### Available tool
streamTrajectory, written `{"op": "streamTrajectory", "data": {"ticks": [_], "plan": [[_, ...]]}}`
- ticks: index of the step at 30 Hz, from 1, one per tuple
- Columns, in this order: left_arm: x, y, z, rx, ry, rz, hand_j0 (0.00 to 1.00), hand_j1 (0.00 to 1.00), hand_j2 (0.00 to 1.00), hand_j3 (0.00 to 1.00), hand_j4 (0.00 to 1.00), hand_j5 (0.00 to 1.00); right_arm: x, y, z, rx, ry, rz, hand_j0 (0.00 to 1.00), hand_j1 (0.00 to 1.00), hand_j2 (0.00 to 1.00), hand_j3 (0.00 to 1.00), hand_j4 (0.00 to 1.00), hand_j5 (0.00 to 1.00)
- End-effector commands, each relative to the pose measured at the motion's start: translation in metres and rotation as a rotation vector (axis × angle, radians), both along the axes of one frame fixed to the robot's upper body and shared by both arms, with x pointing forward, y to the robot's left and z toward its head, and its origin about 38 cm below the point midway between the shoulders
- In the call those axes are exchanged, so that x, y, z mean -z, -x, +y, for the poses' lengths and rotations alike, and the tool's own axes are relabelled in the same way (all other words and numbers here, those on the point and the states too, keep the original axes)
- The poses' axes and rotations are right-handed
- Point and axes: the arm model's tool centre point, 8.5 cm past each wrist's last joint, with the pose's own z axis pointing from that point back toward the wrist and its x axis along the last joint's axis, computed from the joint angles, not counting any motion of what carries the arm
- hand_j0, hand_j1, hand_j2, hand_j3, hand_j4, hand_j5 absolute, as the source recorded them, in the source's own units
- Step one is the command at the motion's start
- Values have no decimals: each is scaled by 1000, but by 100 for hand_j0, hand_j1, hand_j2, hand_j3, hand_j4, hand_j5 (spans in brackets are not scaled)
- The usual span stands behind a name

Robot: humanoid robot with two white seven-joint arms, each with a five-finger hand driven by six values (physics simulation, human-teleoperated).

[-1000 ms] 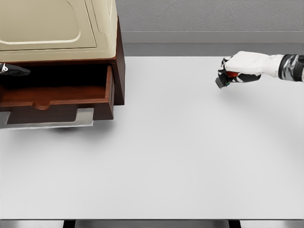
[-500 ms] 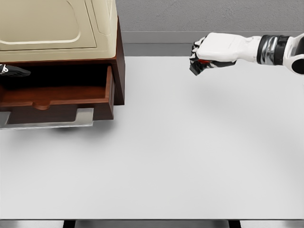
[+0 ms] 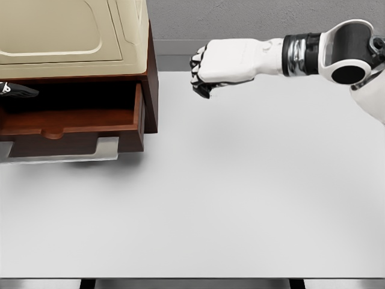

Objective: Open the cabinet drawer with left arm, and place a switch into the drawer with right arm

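The dark wood cabinet (image 3: 152, 72) stands at the left with its drawer (image 3: 72, 122) pulled out and nothing visible inside. A grey handle (image 3: 66, 152) runs along the drawer's front. My right hand (image 3: 206, 71) hovers above the table, just right of the cabinet's top corner, curled into a fist. A dark corner of the switch (image 3: 203, 92) pokes out under its fingers; the rest is hidden in the fist. Only a small dark and white part of my left hand (image 3: 17, 90) shows at the left edge, at the drawer's opening.
A beige appliance-like body (image 3: 66, 30) sits on top of the cabinet. The white table (image 3: 240, 198) stretches to the right and front of the cabinet, its front edge near the bottom. A grey wall (image 3: 252, 21) runs behind.
My right arm has swept left and slightly up with the switch, from the table's right side to just beside the cabinet. The drawer and left hand have not moved.
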Motion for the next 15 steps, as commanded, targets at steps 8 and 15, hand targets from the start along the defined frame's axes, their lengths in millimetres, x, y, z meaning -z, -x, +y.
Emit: {"op": "streamTrajectory", "data": {"ticks": [8,15], "plan": [[3,0,0,0,-3,7,100,100,100,100,100,100,-11,16,69,-115,16,-5,27,27,27,27,27,27],[5,0,0,1,-8,13,100,100,100,100,100,100,-37,32,154,-153,-5,-22,27,27,27,27,27,27]]}}
